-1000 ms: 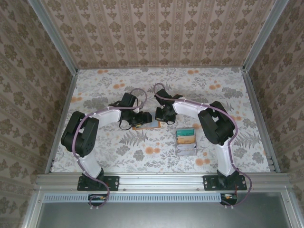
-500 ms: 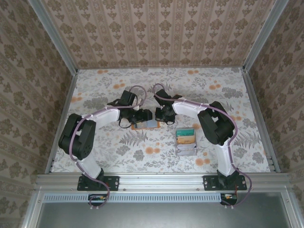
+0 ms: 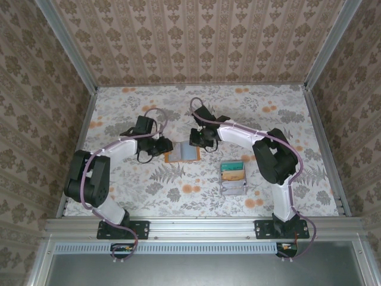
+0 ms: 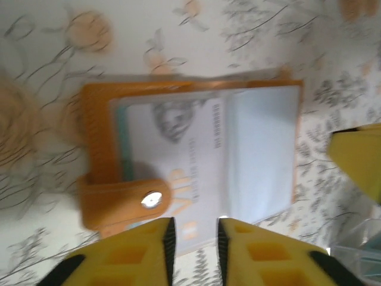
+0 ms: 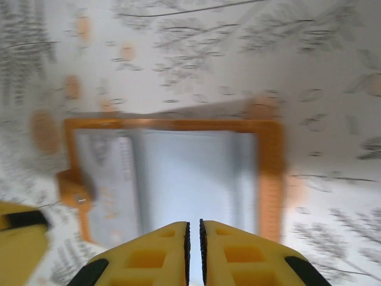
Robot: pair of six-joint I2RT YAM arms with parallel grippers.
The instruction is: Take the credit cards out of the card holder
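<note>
The orange card holder [image 3: 182,152] lies open and flat on the table between my two grippers. In the left wrist view its orange rim [image 4: 95,137] frames a pale grey credit card [image 4: 178,155] with a portrait and orange lettering, tucked beside the grey-blue inner panel [image 4: 262,149]. An orange snap strap [image 4: 122,199] lies over the card's corner. My left gripper [image 4: 194,237] hovers over the card's near edge, narrowly open, nothing between its jaws. My right gripper [image 5: 193,238] hangs over the inner panel [image 5: 190,173], its jaws all but touching and gripping nothing visible.
A grey tray [image 3: 233,177] with teal and yellow cards stands on the table to the right of the holder, close to the right arm's elbow. Patterned walls enclose the table at the back and on both sides.
The holder now lies open wider and flatter. My left arm has swung back to the left and its jaws have narrowed. The right gripper shifted slightly toward the back.
</note>
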